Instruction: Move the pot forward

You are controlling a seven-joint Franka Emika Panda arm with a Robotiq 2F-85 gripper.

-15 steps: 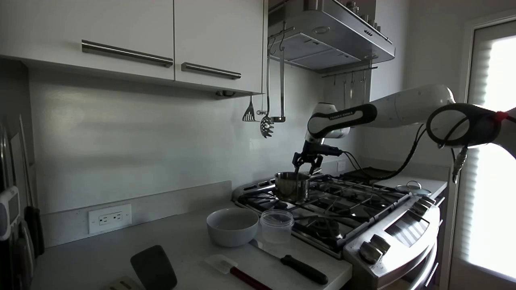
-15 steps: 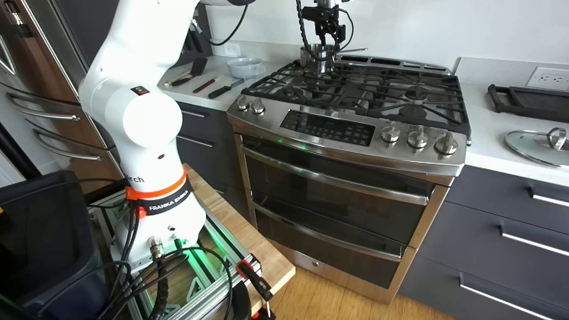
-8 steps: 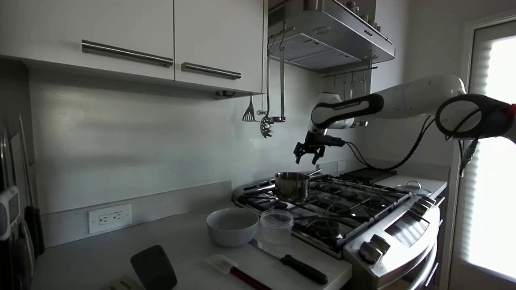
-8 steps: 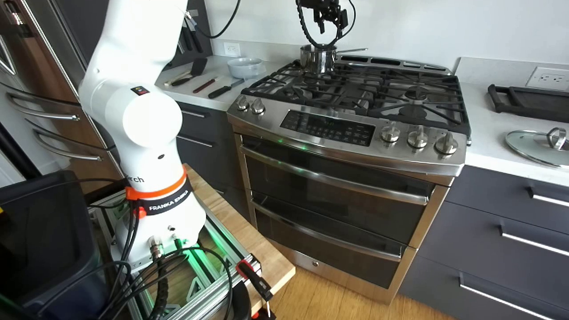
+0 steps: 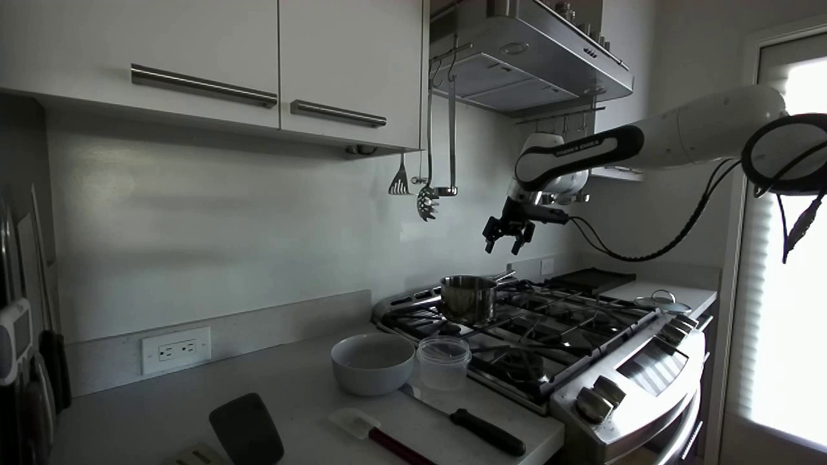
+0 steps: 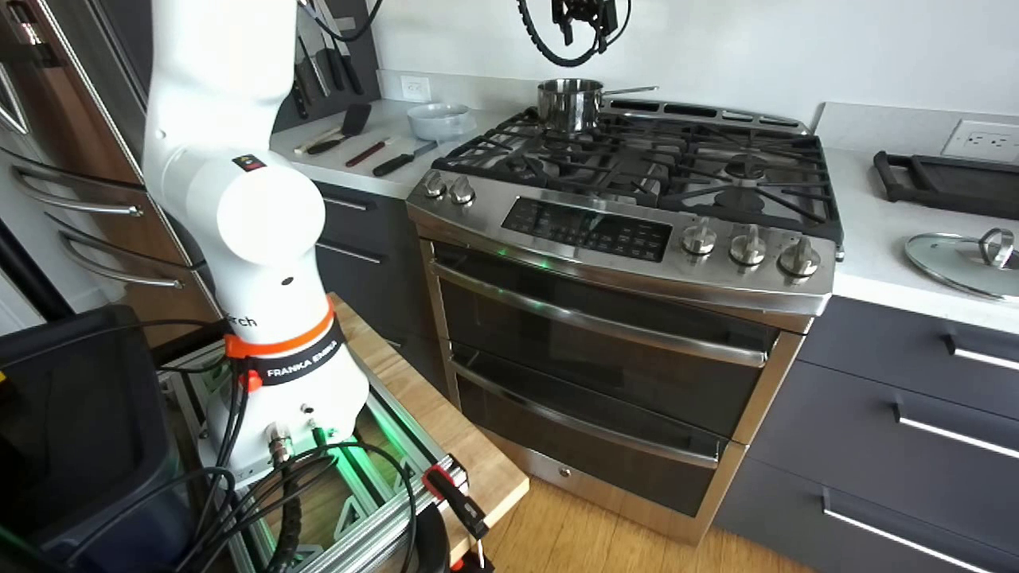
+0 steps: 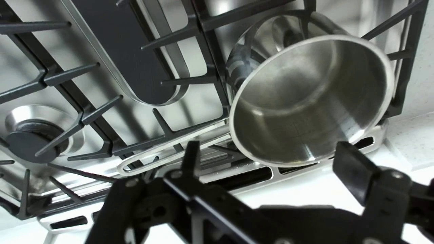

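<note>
Tool (image 5: 502,250) higher, pot (image 6: 568,107) upright, handle (image 6: 633,90) sideways

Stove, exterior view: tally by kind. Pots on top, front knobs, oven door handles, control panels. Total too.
Pot: 1
Front knobs: 5
Oven door handles: 2
Control panel: 1
Total: 9

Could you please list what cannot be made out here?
Underside of the pot: hidden by its own body in the wrist view.
Lettering on the control panel: too small in both exterior views.
Behind the oven doors: dark fronts hide the interior in both exterior views.
Dark bin: cut off by the left edge in an exterior view.
</note>
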